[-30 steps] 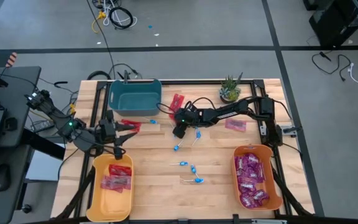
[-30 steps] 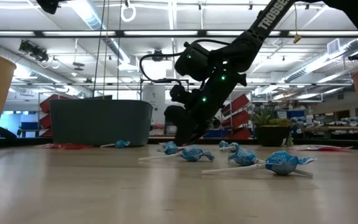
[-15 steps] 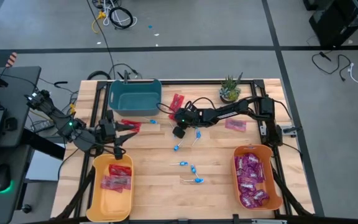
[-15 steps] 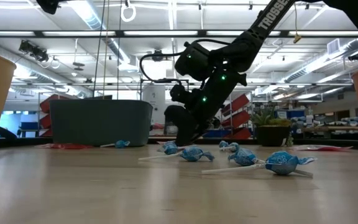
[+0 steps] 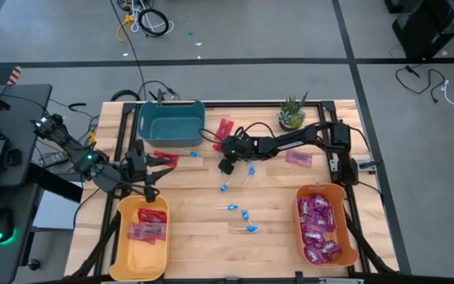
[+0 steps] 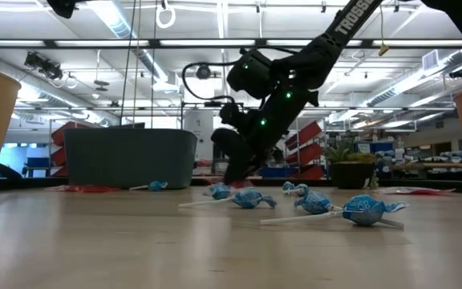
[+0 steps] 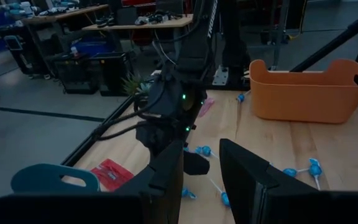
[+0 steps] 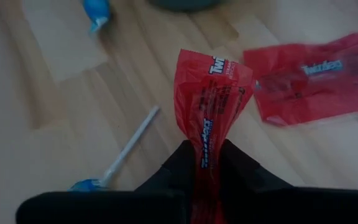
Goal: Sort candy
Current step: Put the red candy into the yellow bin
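Note:
In the right wrist view my right gripper [image 8: 207, 168] is shut on a crumpled red candy packet [image 8: 209, 102], held just above the wood. From above, that right gripper [image 5: 226, 165] sits mid-table below the teal bin [image 5: 172, 120]. A second red packet [image 8: 316, 78] lies flat beside it. More red packets [image 5: 224, 128] rest by the teal bin. Several blue lollipops [image 5: 243, 213] are scattered at the centre, and a magenta packet [image 5: 298, 158] lies to the right. My left gripper [image 5: 153, 172] hovers open and empty above the yellow bin [image 5: 124, 252].
The yellow bin holds red packets and the orange bin [image 5: 299, 229] holds magenta ones. A potted plant [image 5: 292, 115] stands at the back edge. In the low view the lollipops [image 6: 351, 210] lie across the foreground with the teal bin [image 6: 131, 156] behind.
My right gripper has shut on the red packet and risen slightly off the table. The left arm has not moved.

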